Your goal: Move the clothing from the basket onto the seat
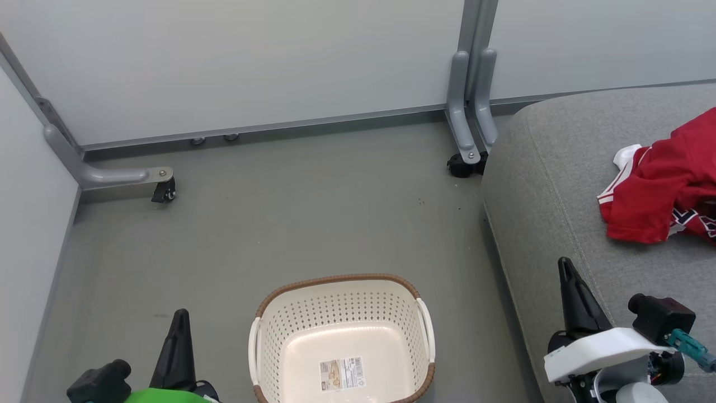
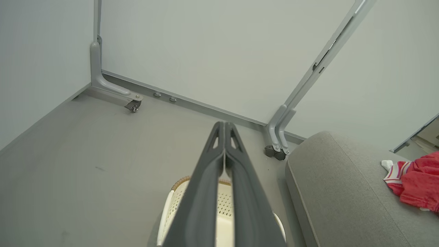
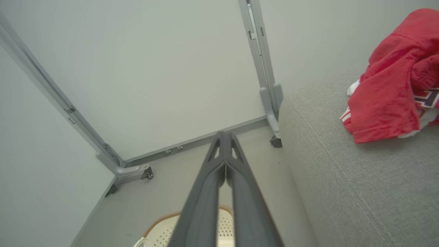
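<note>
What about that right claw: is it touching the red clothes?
Apart. The head view shows a stretch of bare seat between the right gripper and the red clothing.

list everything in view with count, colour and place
clothing: one heap, red with white stripe trim, on the seat, right
basket: one, cream-white with brown rim, on the floor, front middle
label sticker: one, pale, on the basket's inner bottom
seat: one, light grey, right
partition panels: three, pale grey, behind and left
partition feet: three, grey, wheeled, at the panels' base
floor: grey
left gripper: one, dark, shut, lower left
right gripper: one, dark, shut, lower right
</note>
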`<state>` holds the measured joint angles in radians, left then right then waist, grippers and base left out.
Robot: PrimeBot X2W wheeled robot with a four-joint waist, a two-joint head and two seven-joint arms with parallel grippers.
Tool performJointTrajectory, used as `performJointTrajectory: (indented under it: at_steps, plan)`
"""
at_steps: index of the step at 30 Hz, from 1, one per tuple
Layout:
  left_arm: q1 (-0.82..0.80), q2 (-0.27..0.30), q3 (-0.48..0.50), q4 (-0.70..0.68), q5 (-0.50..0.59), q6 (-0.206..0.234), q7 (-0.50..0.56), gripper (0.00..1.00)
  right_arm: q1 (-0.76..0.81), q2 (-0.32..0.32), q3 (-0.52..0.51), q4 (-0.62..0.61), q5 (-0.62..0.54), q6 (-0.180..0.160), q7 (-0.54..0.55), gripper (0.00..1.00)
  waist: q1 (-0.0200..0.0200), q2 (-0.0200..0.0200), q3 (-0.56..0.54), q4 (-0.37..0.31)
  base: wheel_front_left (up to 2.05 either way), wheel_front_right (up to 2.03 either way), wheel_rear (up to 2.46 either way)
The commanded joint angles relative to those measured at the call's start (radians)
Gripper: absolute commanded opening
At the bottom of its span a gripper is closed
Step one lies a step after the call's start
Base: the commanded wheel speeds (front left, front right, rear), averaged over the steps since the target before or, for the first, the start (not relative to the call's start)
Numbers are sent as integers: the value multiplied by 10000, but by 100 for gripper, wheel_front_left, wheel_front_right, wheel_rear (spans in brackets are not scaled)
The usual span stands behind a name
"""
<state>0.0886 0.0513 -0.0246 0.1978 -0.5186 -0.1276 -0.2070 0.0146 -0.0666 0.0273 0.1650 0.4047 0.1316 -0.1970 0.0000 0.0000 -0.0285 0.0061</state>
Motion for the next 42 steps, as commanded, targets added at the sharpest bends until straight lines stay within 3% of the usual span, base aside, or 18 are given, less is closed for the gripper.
performJointTrajectory:
  at_steps: [1,42]
  plan:
    - [-360,122,77,-107,-492,2,76,0,-306,-34,-71,-91,496,-2,96,0,0,0,5,-1,0,0,0]
    - [-1198,278,451,154,-5902,-24,1406,0,-800,-9,-649,332,6309,-7,1515,0,0,0,121,-23,0,0,0]
